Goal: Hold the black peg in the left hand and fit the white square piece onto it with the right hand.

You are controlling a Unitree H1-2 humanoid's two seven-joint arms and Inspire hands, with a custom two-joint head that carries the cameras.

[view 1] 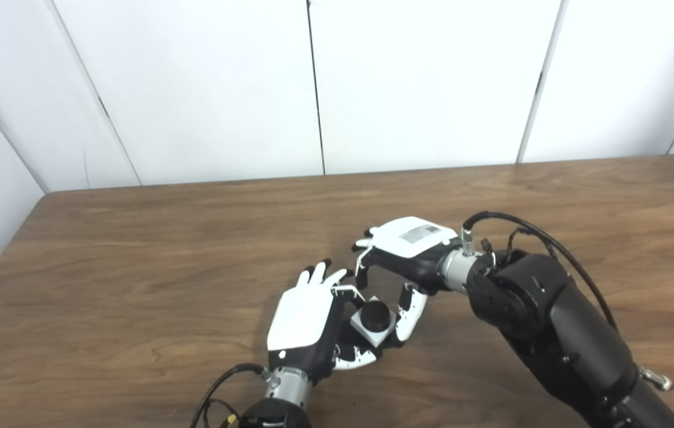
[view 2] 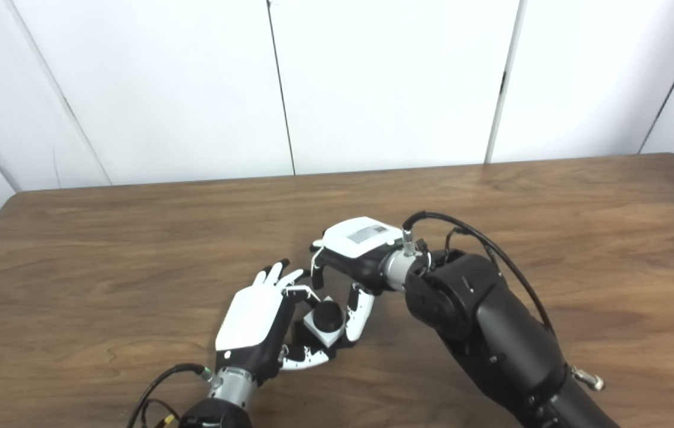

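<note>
- I see the peg (view 1: 376, 314) sitting in the white piece (view 1: 372, 329), both held in my left hand (view 1: 307, 324) above the table (view 1: 134, 267).
- My right hand (view 1: 399, 261) arches over them, fingers apart; its thumb (view 1: 411, 315) is beside the piece, contact unclear.

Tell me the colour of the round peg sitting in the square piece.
Black peg, clearest in the left eye view.

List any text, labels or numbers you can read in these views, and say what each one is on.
No text can be read.
A grey printed label sits on the white back of the right hand; its print is too small and blurred to make out.
Nothing is printed on the left hand, white square piece, black peg or table.
</note>
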